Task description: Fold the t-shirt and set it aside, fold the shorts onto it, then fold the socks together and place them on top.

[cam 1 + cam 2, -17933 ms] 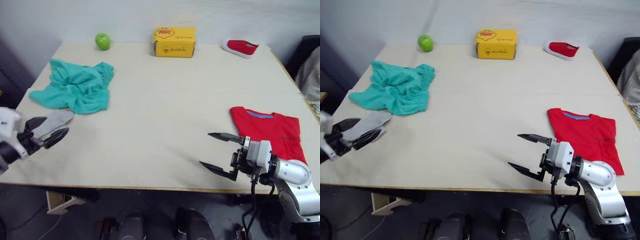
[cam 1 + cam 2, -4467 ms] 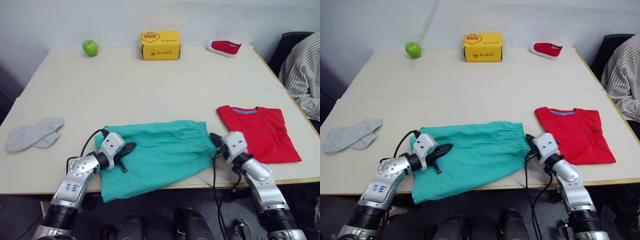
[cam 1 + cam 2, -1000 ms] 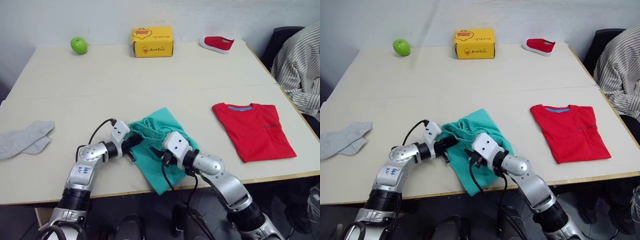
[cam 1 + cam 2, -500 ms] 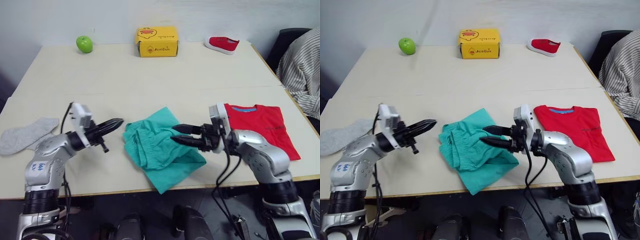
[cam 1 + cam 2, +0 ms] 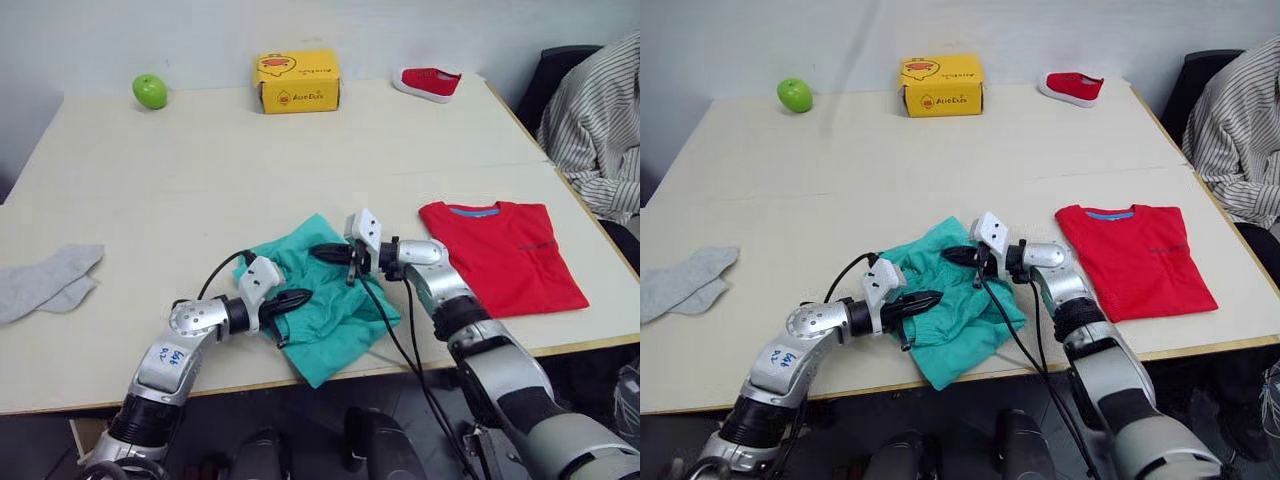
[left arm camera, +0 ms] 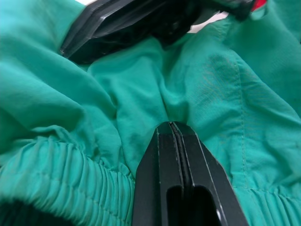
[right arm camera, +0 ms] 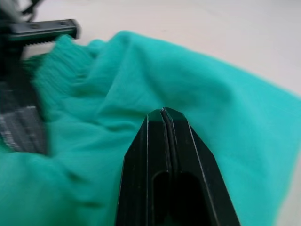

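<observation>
At the near middle of the desk point(image 5: 150, 190) the shorts point(image 5: 325, 305) lie half-folded, both grippers' fingers pressed together against them. The t-shirt point(image 5: 505, 255) sits folded at right; the socks point(image 5: 45, 280) wait untouched at left.

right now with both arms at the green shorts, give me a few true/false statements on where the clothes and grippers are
1. The shorts lie bunched near the table's front edge. True.
2. The t-shirt is draped over the shorts. False: it lies folded apart from them, on the robot's right.
3. The left gripper has its fingers shut at the shorts. True.
4. The socks sit on the t-shirt. False: they lie at the table's far left edge.
5. The right gripper is wide open. False: its fingers are together.
</observation>
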`<move>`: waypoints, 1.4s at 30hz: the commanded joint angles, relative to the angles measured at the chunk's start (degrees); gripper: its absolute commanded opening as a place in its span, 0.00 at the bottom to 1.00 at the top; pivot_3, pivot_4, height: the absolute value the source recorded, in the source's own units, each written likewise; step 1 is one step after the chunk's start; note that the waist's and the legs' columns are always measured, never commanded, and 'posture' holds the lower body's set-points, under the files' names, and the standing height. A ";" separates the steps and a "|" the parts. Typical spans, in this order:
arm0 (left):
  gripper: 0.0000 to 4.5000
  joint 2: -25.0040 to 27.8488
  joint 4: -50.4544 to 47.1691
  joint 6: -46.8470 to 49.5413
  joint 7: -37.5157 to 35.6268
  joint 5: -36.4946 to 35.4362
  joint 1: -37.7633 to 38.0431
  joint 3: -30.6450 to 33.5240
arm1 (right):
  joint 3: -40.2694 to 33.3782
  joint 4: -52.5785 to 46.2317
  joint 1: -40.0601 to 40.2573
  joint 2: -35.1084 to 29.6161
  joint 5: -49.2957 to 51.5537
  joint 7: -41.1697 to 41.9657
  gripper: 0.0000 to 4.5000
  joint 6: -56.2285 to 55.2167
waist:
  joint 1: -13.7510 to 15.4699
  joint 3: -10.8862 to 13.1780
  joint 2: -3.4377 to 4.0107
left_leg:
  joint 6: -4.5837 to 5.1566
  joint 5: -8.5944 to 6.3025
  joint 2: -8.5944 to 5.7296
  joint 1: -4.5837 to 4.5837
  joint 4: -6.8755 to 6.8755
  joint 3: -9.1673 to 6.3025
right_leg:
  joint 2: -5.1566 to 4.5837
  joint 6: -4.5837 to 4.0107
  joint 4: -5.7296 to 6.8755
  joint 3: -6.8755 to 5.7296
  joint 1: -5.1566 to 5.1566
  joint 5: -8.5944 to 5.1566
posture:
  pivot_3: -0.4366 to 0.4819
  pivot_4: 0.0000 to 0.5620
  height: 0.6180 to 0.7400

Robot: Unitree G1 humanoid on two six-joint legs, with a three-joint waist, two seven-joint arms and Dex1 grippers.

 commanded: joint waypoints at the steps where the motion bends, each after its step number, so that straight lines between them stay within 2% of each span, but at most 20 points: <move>1: 0.00 0.95 0.20 -0.54 0.56 1.25 1.98 0.69 | -3.33 6.37 -3.58 -0.01 -1.61 -5.00 0.01 -4.07 | -0.21 0.00 0.00 | 0.00 0.00 0.00 0.01 0.00 0.00 | -0.02 0.00 0.13 0.03 0.01 0.00 | 0.48 0.27 1.00; 3: 0.00 0.92 0.43 -1.29 0.53 0.44 2.13 1.96 | -4.27 8.03 -4.29 -0.57 -2.51 -6.29 0.01 -6.03 | -0.35 0.00 0.01 | 0.00 0.00 -0.01 0.00 0.00 -0.01 | -0.05 0.00 0.14 0.12 0.01 0.00 | 0.48 0.27 1.00; 5: 0.00 0.07 0.32 -2.74 -0.62 -2.52 0.95 4.48 | -6.60 6.20 -3.76 -1.30 -0.07 -2.50 0.01 -7.04 | -0.38 0.02 0.04 | 0.00 0.00 0.01 -0.01 -0.01 -0.03 | -0.06 -0.01 0.14 0.18 0.01 -0.01 | 0.48 0.27 1.00; 9: 0.00 -1.82 0.89 -2.94 -1.08 -7.30 -2.54 8.53 | -8.97 -2.51 0.54 -3.07 4.54 8.12 0.01 -5.43 | -0.34 0.06 0.11 | -0.01 0.00 0.02 -0.07 -0.01 -0.10 | -0.04 -0.01 0.13 0.31 0.00 -0.01 | 0.48 0.27 1.00; 11: 0.00 -2.60 2.11 -2.65 -0.90 -7.89 -4.44 9.22 | -8.10 -10.96 5.53 -4.43 5.90 11.87 0.01 -3.02 | -0.07 0.06 0.11 | 0.00 0.00 0.01 -0.08 -0.01 -0.11 | -0.05 -0.01 0.12 0.30 0.01 0.00 | 0.48 0.27 1.00; 14: 0.00 -3.68 5.22 -2.79 0.14 -5.96 -6.54 8.05 | -6.92 -22.00 13.35 -5.11 6.56 12.51 0.01 0.25 | 0.40 0.06 0.11 | 0.02 -0.01 -0.04 -0.08 -0.01 -0.15 | -0.05 0.01 0.06 0.25 0.07 0.01 | 0.48 0.27 1.00; 20: 0.00 -5.76 13.72 -4.41 4.39 0.18 -10.02 5.02 | -1.71 -34.66 26.57 -8.85 2.50 13.70 0.01 -0.17 | 1.09 0.07 0.11 | 0.03 -0.02 -0.07 -0.04 0.00 -0.07 | -0.01 0.05 -0.01 -0.10 0.04 0.03 | 0.48 0.27 1.00; 25: 0.00 -5.32 16.87 -6.28 3.87 2.14 -10.10 4.48 | -3.73 -54.31 35.50 -14.97 8.29 13.13 0.01 9.33 | 1.23 0.07 0.12 | 0.03 -0.02 -0.10 0.00 0.00 -0.09 | -0.07 0.05 -0.10 -0.08 0.04 0.03 | 0.48 0.27 1.00; 27: 0.00 -4.86 17.04 -8.28 2.12 1.87 -9.43 4.61 | -6.17 -62.19 38.17 -18.85 13.72 11.34 0.01 19.92 | 1.22 0.07 0.12 | 0.05 -0.03 -0.09 0.01 0.00 -0.12 | -0.08 0.05 -0.11 -0.08 0.05 0.03 | 0.48 0.27 1.00; 29: 0.00 -4.05 16.95 -10.42 -0.55 1.24 -8.69 4.70 | -8.93 -66.85 38.47 -21.98 21.21 8.05 0.09 33.93 | 1.11 0.07 0.12 | 0.06 -0.05 -0.08 0.02 0.00 -0.15 | -0.11 0.03 -0.11 -0.08 0.05 0.02 | 0.48 0.27 1.00; 33: 0.00 -1.93 17.42 -15.06 -6.44 0.45 -7.40 4.79 | -11.59 -60.63 30.65 -25.16 26.66 1.62 0.37 54.87 | 0.95 0.07 0.11 | 0.07 -0.07 -0.03 0.05 0.00 -0.14 | -0.21 -0.04 -0.10 -0.08 0.04 0.01 | 0.48 0.27 1.00; 37: 0.00 -1.74 19.08 -17.71 -8.54 0.63 -7.67 4.81 | -9.18 -52.39 22.68 -25.40 26.21 -1.03 0.69 67.56 | 1.24 0.07 0.12 | 0.04 -0.09 0.02 0.00 -0.01 -0.22 | -0.19 -0.17 -0.09 -0.12 0.00 -0.03 | 0.48 0.27 1.00; 41: 0.00 -2.01 19.94 -19.45 -9.57 0.95 -8.18 4.64 | -3.69 -39.87 12.13 -20.64 23.75 -0.51 0.99 75.16 | 1.12 0.07 0.12 | 0.09 -0.09 -0.06 -0.07 0.02 -0.18 | -0.13 -0.15 -0.07 -0.21 -0.04 -0.02 | 0.48 0.27 1.00; 42: 0.00 -2.00 20.00 -19.78 -9.74 1.16 -8.21 4.48 | -2.64 -37.53 10.25 -19.03 22.84 -0.68 0.99 75.55 | 1.08 0.06 0.12 | 0.10 -0.08 -0.06 -0.09 0.02 -0.15 | -0.13 -0.14 -0.07 -0.20 -0.06 -0.02 | 0.48 0.27 1.00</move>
